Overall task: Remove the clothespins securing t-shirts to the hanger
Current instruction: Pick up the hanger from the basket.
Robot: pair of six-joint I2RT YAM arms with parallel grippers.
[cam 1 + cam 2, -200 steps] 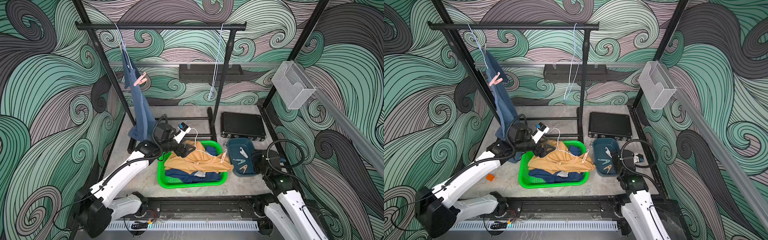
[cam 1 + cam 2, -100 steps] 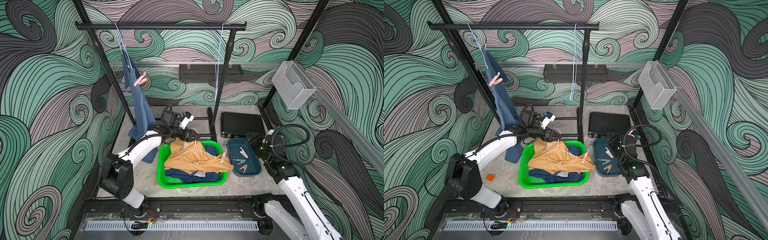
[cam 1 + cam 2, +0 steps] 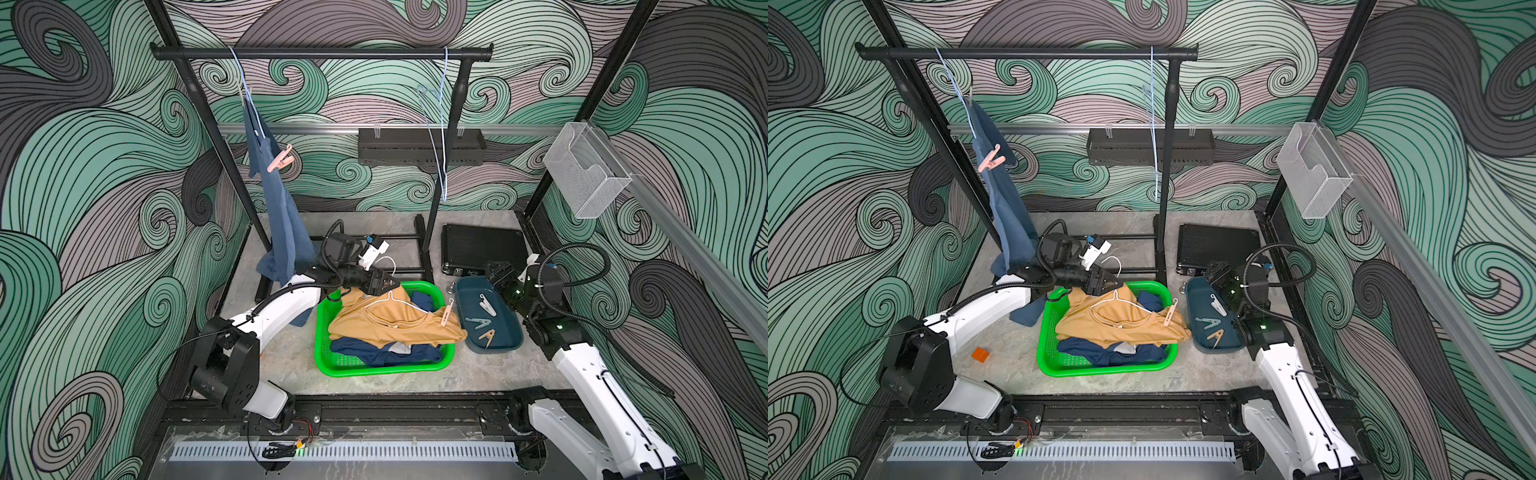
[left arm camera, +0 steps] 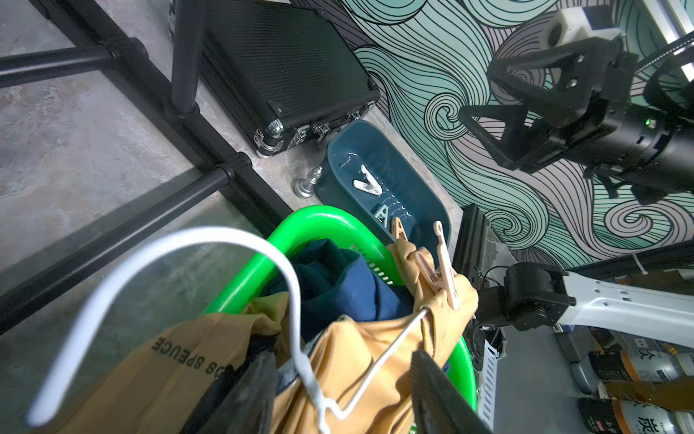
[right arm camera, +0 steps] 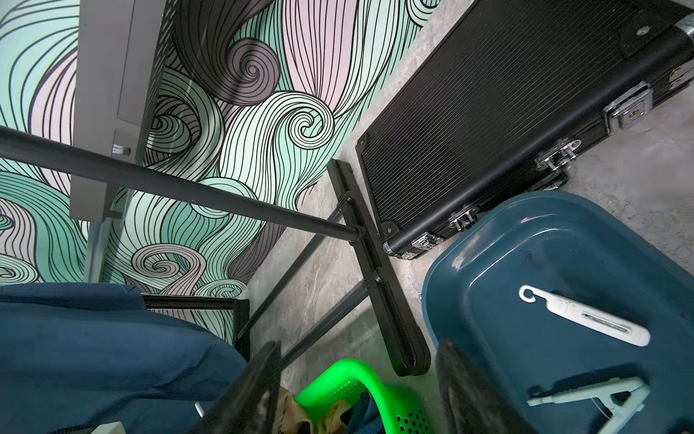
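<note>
A mustard t-shirt (image 3: 395, 322) lies on a white hanger (image 4: 293, 300) in the green basket (image 3: 332, 361), over a navy t-shirt (image 3: 386, 353). A pink clothespin (image 3: 448, 311) (image 4: 439, 270) pins its shoulder to the hanger. My left gripper (image 3: 384, 284) (image 4: 338, 398) is open, its jaws either side of the hanger's neck and the shirt collar. A blue t-shirt (image 3: 282, 216) hangs from the rail, held by another pink clothespin (image 3: 280, 158) (image 3: 991, 160). My right gripper (image 3: 496, 272) (image 5: 356, 394) is open and empty over the far end of the blue tray (image 3: 511, 345), which holds three clothespins.
A black case (image 3: 484, 249) lies behind the tray, beside the rack's foot (image 5: 379, 285). A small metal pawn (image 4: 308, 184) stands between basket and tray. An orange block (image 3: 980, 354) lies left of the basket. An empty pale blue hanger (image 3: 442, 124) hangs on the rail.
My left gripper has moved right along the basket's back rim onto the hanger's neck, and its jaws have narrowed. My right gripper has moved back from the tray's side to its far end.
</note>
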